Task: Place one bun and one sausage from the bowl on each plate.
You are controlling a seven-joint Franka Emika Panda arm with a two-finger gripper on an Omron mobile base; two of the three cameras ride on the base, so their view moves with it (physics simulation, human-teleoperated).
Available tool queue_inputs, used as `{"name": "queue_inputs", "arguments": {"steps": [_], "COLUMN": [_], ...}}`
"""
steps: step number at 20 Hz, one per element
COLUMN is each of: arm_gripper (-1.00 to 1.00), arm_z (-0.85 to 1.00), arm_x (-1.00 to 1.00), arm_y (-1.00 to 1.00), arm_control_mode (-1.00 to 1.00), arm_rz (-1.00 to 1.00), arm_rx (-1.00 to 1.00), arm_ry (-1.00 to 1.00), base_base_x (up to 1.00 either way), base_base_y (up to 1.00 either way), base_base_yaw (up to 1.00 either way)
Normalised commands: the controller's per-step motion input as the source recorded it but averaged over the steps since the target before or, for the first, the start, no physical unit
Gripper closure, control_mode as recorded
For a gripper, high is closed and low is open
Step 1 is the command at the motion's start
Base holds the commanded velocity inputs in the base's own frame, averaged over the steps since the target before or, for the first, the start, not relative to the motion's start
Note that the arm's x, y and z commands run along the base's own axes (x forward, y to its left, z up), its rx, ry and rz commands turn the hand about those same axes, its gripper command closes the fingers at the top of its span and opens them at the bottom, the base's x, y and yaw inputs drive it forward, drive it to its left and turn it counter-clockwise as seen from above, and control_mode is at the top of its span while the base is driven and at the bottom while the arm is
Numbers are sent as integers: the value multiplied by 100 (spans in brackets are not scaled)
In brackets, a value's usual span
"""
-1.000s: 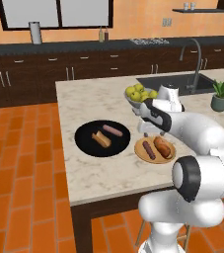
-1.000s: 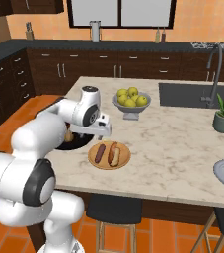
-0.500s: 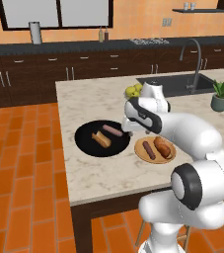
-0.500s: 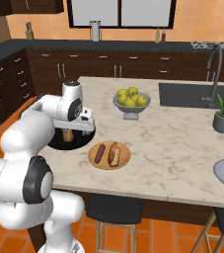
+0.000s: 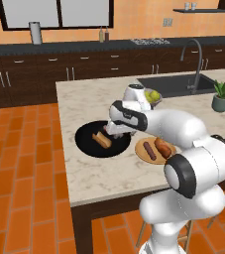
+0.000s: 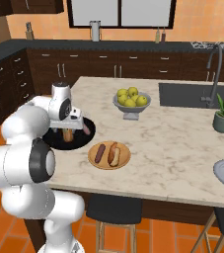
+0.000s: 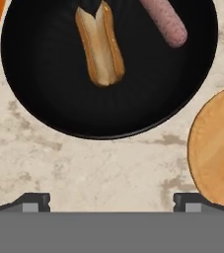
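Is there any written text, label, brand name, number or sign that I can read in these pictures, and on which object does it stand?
None: no readable word, number or sign shows in any view.
The glossy black round bowl, the tan wooden round plate and the golden-tan oblong bun are plain.
The two small bottles on the back counter are too small to show any label.

No readable text, labels, brands or numbers anywhere.
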Motion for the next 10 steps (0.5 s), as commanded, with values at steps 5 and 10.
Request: {"name": "queue_inputs", "arguments": {"steps": [5, 10], "arm_gripper": [-100, -100], "arm_z": [-27, -29], "arm_x": [65, 44], "arm_y": [39, 24], "arm_control_mode": [-100, -100], "arm_rz": [4, 5], "arm_rx": [0, 0], "arm_ry": [1, 4], "base_base_x": [0, 0], "base_base_y": [0, 0], "base_base_yaw": [0, 0]}}
